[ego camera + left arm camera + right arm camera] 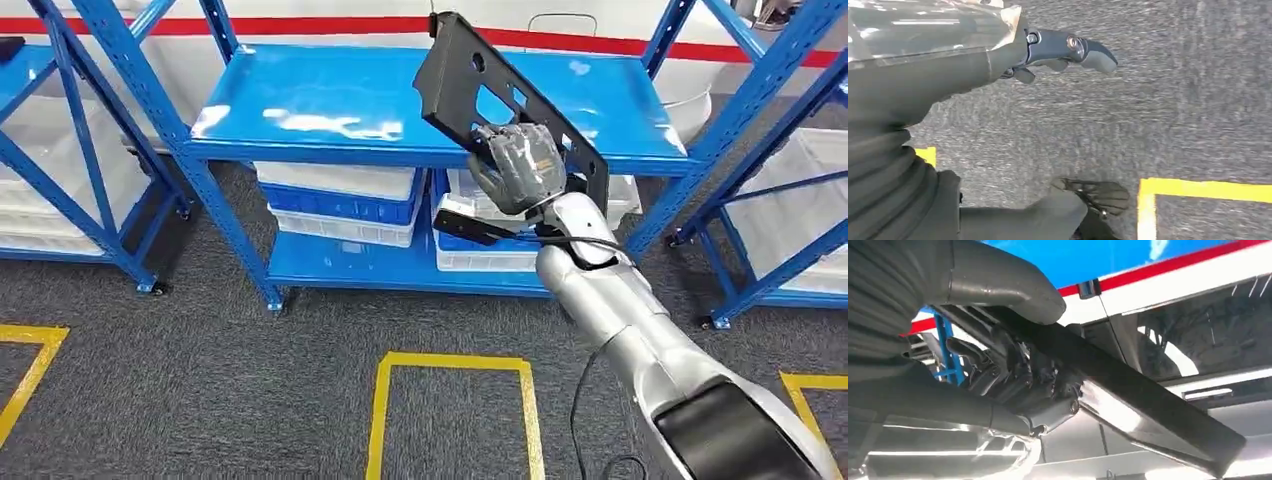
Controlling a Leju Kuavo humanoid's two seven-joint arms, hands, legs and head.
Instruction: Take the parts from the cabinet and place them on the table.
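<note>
My right hand (518,168) grips a flat black metal bracket (470,75) with cut-outs and lifts it tilted above the blue cabinet's upper shelf (330,105). In the right wrist view the thumb (998,282) and dark fingers (998,370) clamp the same black bracket (1148,405), which runs off diagonally. My left hand (1063,50) hangs over the grey carpet, its fingers extended and holding nothing.
White and blue bins (340,200) sit on the cabinet's lower shelf (360,265). More blue racks (60,150) stand at the left and right (770,170). Yellow floor markings (455,400) outline a square on the grey carpet before the cabinet.
</note>
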